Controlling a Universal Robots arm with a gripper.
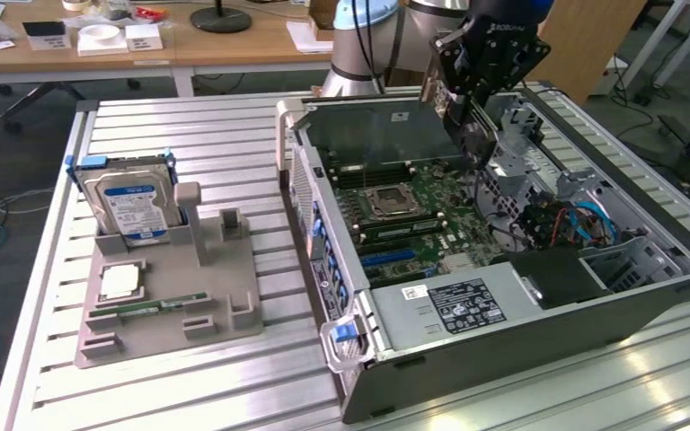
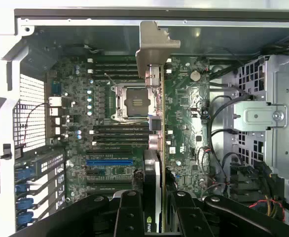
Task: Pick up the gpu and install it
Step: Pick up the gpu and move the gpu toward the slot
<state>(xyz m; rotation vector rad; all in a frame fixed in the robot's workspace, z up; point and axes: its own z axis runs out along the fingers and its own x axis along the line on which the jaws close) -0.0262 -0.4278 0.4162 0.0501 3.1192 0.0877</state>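
Observation:
My gripper [image 1: 467, 101] hangs over the open computer case [image 1: 632, 296], shut on the gpu [image 1: 478, 144], which hangs edge-down above the motherboard [image 1: 411, 211]. In the wrist view the gpu [image 2: 158, 133] appears edge-on as a thin card running away from my black fingers [image 2: 129, 217]. Its silver end bracket [image 2: 152, 47] reaches toward the case's far wall. The card hovers over the board between the CPU socket [image 2: 134, 101] and the drive cage side. I cannot tell whether it touches the board.
A blue expansion slot [image 2: 110, 162] lies on the board beside the card. Cables [image 1: 573, 220] and a metal drive cage [image 2: 277, 113] crowd one side of the case. On the exterior view's left, a grey fixture [image 1: 201, 296] holds a hard drive [image 1: 132, 202], a processor [image 1: 121, 280] and a memory stick [image 1: 147, 310].

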